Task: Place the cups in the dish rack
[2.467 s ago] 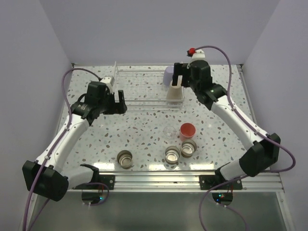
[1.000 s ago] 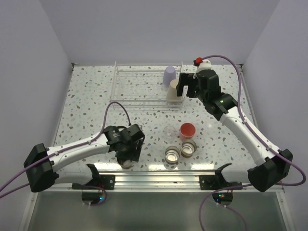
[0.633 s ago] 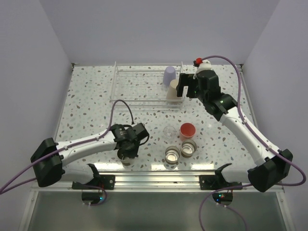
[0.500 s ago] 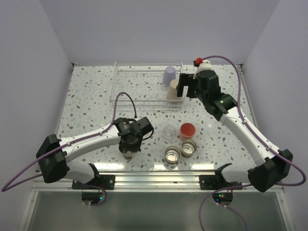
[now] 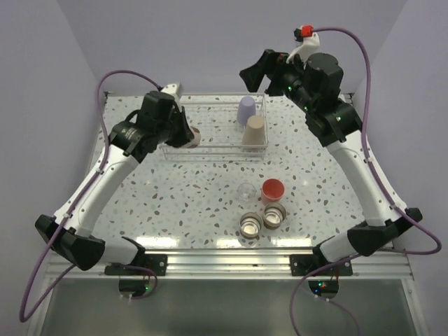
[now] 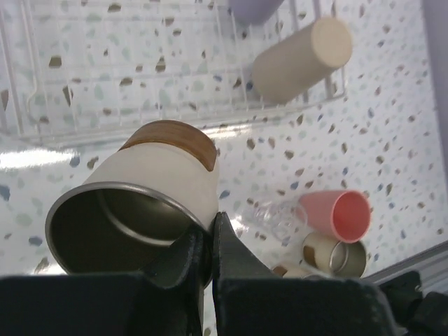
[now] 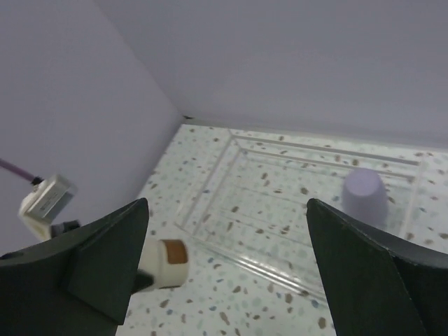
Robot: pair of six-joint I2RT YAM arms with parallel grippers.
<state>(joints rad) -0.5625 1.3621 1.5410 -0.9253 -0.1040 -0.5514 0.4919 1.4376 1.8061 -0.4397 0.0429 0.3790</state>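
My left gripper (image 5: 183,137) is shut on the rim of a silvery-rimmed cup with a tan base (image 5: 193,138), one finger inside and one outside. The cup (image 6: 143,199) hangs tilted well above the table, in front of the left part of the dish rack (image 5: 210,150). A lavender cup (image 5: 246,110) and a beige cup (image 5: 255,131) stand upside down in the rack's right end. On the table stand a clear cup (image 5: 246,190), a red-pink cup (image 5: 272,189) and two silvery-rimmed cups (image 5: 250,225) (image 5: 275,215). High above the rack's back right, my right gripper (image 7: 225,210) is open and holds nothing.
The rack (image 7: 280,203) lies against the back wall between lilac side walls. An aluminium rail (image 5: 231,262) with the arm bases runs along the near edge. My right arm (image 5: 350,147) stretches along the table's right side.
My left gripper shut on the silvery-rimmed cup at the table's front, lifted it and carried it back to the rack's front left. My right arm rose up and away from the beige cup.
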